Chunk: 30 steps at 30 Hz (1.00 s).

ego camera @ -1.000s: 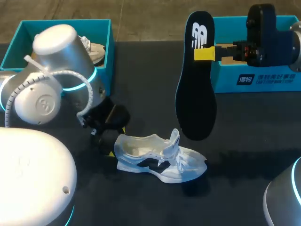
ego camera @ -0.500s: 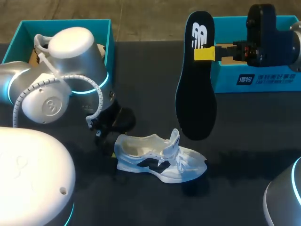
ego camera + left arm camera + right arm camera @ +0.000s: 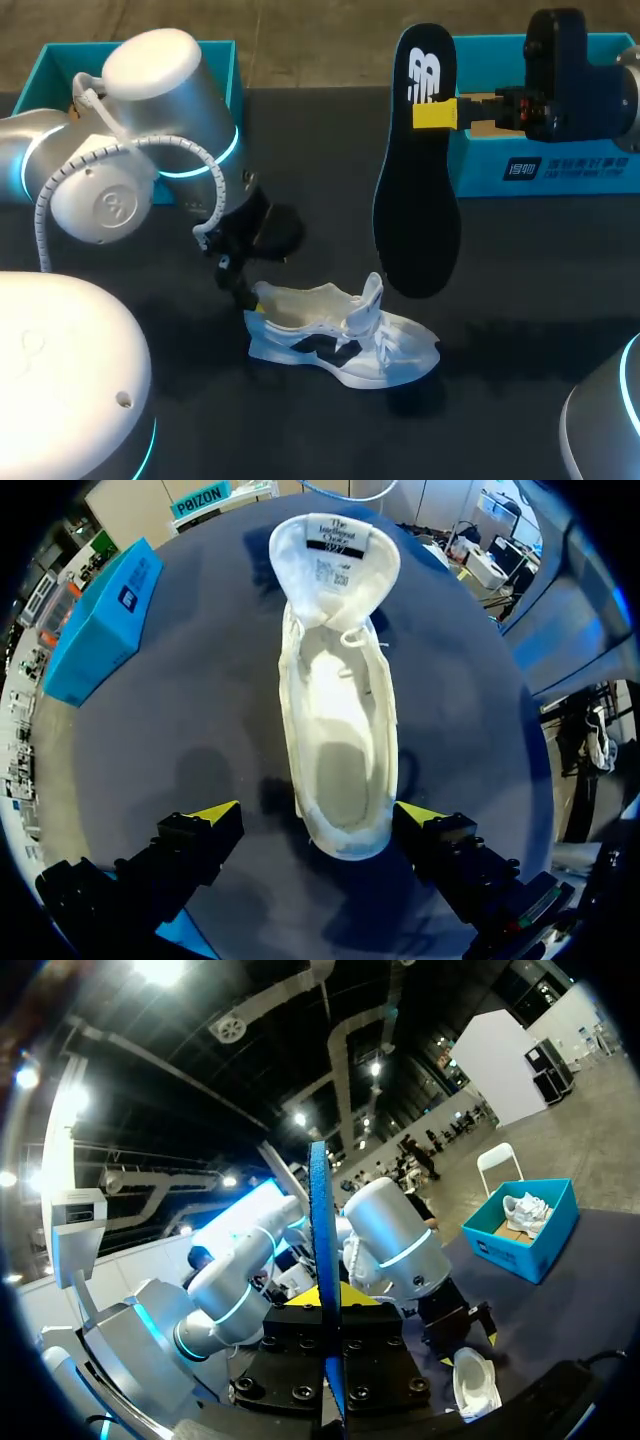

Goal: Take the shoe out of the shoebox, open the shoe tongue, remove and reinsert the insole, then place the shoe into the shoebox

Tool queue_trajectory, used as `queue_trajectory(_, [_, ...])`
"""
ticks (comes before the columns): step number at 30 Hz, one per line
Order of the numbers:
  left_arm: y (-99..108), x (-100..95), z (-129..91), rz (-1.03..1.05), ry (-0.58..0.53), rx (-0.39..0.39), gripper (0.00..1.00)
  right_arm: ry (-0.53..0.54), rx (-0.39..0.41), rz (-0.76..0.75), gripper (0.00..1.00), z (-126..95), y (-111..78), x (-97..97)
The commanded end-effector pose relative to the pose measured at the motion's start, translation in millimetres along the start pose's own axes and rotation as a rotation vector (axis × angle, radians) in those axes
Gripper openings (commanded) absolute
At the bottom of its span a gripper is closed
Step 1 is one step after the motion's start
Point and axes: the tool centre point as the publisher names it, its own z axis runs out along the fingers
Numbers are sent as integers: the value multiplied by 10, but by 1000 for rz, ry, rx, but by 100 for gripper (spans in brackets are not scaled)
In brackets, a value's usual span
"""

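Note:
A white shoe (image 3: 340, 335) with dark side marks lies on the black table, tongue (image 3: 335, 560) folded up and its inside bare. My left gripper (image 3: 245, 292) stands at the heel; in the left wrist view the heel (image 3: 345, 830) lies between the wide-open yellow fingertips (image 3: 214, 813) without touching them. High above the table my right gripper (image 3: 437, 113) is shut on the black insole (image 3: 415, 170), which hangs toe down. In the right wrist view the insole (image 3: 322, 1260) shows edge-on between that gripper's fingers, with the shoe (image 3: 475, 1380) far below.
A teal shoebox (image 3: 60, 55) stands at the back left, largely hidden by my left arm; the right wrist view shows this box (image 3: 530, 1250) with a second shoe inside. Another teal box (image 3: 545, 165) sits at the back right behind my right arm.
My left arm has swung right and brought its open gripper up to the shoe's heel. The right arm and the insole have kept still.

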Motion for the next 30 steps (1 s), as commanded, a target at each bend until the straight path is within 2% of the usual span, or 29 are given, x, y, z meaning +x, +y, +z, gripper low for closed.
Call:
queue_trajectory(1, [-123, -55, 23, 11, 10, -6, 100, -1, 1, 1, 0, 11, -2, -8])
queue_trajectory(13, [-421, -162, 144, 63, 25, 6, 100, -1, 1, 1, 0, 11, -2, -8])
queue_trajectory(28, [-665, -369, 489, 48, 28, 1, 100, -1, 1, 1, 0, 11, -2, -8])
queue_trajectory(30, [-687, -367, 539, 49, 30, 0, 95, -1, 1, 1, 0, 11, -2, -8])
